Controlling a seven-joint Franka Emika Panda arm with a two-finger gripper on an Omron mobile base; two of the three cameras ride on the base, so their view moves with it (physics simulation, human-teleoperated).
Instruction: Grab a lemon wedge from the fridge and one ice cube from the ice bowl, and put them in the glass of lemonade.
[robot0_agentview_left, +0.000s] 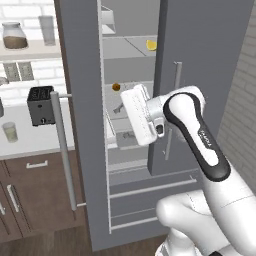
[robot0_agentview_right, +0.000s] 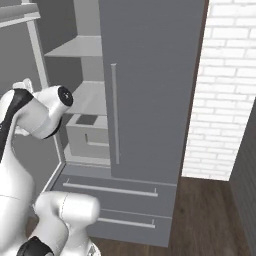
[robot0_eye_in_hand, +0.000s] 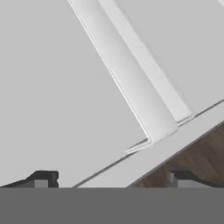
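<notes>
The grey fridge (robot0_agentview_left: 210, 45) stands with its left door (robot0_agentview_left: 77, 75) swung open and its right door (robot0_agentview_right: 150, 85) closed. A tiny yellow lemon wedge (robot0_agentview_left: 151, 45) lies on an upper shelf inside, against the right door's edge. My arm's white hand (robot0_agentview_left: 137, 117) reaches into the opening at mid height, well below the wedge. My gripper (robot0_eye_in_hand: 113, 180) is open, its fingertips (robot0_eye_in_hand: 43, 178) wide apart with nothing between them, facing pale fridge panels. The glass of lemonade (robot0_agentview_left: 10, 131) stands on the counter at far left. The ice bowl is out of view.
A small orange-brown ball (robot0_agentview_left: 116, 86) sits on a middle shelf above my hand. A black toaster (robot0_agentview_left: 41, 105) stands on the counter by the open door's long handle (robot0_agentview_left: 62, 145). Two drawers (robot0_agentview_right: 110, 190) run below the doors. A brick wall (robot0_agentview_right: 225, 85) is on the right.
</notes>
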